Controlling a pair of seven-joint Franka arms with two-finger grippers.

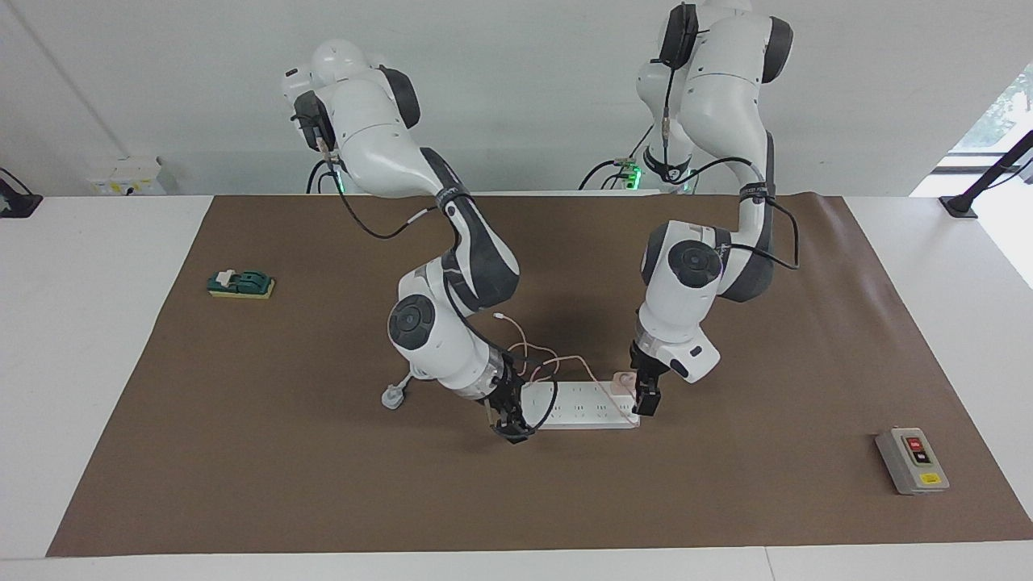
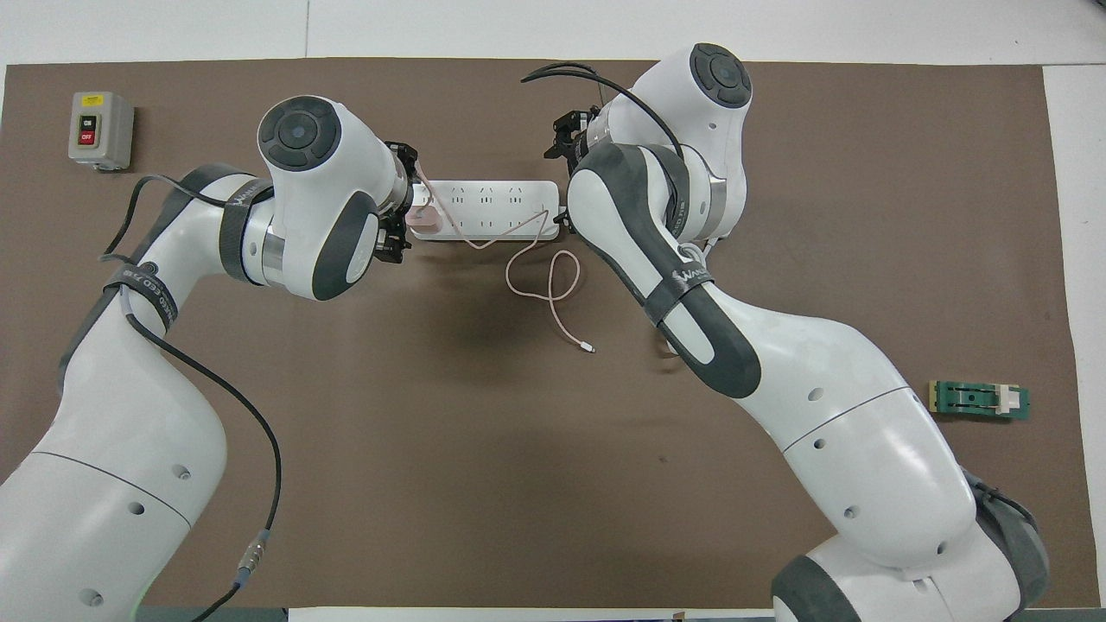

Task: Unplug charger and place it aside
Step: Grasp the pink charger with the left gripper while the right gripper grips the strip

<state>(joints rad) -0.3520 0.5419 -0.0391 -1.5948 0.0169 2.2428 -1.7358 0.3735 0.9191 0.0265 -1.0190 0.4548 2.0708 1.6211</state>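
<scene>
The charger [image 1: 620, 379], a pale pink cube, sits plugged into the white power strip [image 1: 581, 403] at the end toward the left arm; it also shows in the overhead view [image 2: 423, 223]. Its thin pink cable [image 2: 543, 276] loops over the strip and onto the mat nearer the robots, ending in a tiny white connector [image 2: 587, 348]. My left gripper [image 1: 646, 401] is low at that end of the strip, right beside the charger. My right gripper [image 1: 514, 429] is down at the strip's other end, at or touching it.
A grey box with red and black buttons [image 1: 912, 460] stands toward the left arm's end. A green and yellow block [image 1: 240, 283] lies toward the right arm's end. The strip's white plug [image 1: 393, 397] lies on the brown mat [image 1: 323, 484] beside the right arm's wrist.
</scene>
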